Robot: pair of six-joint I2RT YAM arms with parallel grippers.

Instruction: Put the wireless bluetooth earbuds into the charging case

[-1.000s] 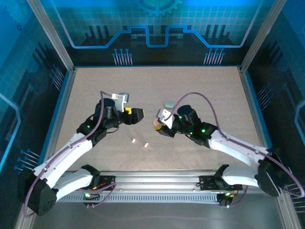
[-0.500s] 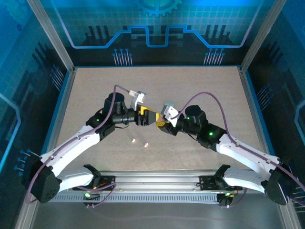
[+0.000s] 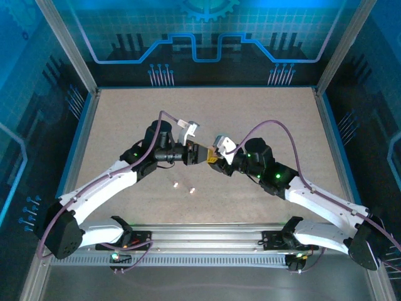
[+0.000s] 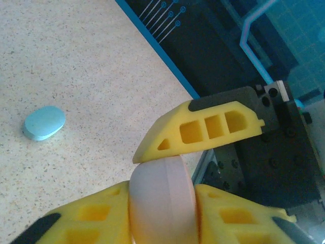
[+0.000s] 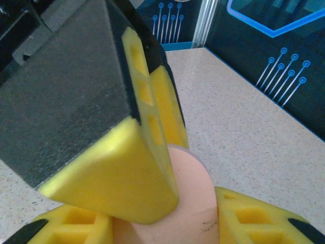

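Since a second ago the left arm has swung in from left of centre to the middle of the table [image 3: 125, 113]. Its left gripper [image 3: 202, 155], which then stood wide and well apart from the other, now meets the right gripper [image 3: 215, 162] nose to nose. The right one has risen a little and barely moved across the table. Between them, lifted off the table, is the pale pink charging case [image 4: 162, 198]. The left fingers [image 4: 86, 213] have closed flat against its two sides. The right gripper's yellow pads [image 5: 244, 213] clamp it from the other end, about part-way closed around its width. The case is seen edge-on from the left wrist, with its broad flat face toward the right wrist camera. Its long axis seems to run from one gripper to the other, roughly left to right across the table, though the fingers cover too much to be sure. The two earbuds [image 3: 183, 187] have not moved. They are tiny pale specks lying close together but apart on the table, nearer the arm bases than the grippers and a little to their left, too small to tell which way they point. A teal case [image 4: 44, 122] lies flat on the table, well apart from the held one.
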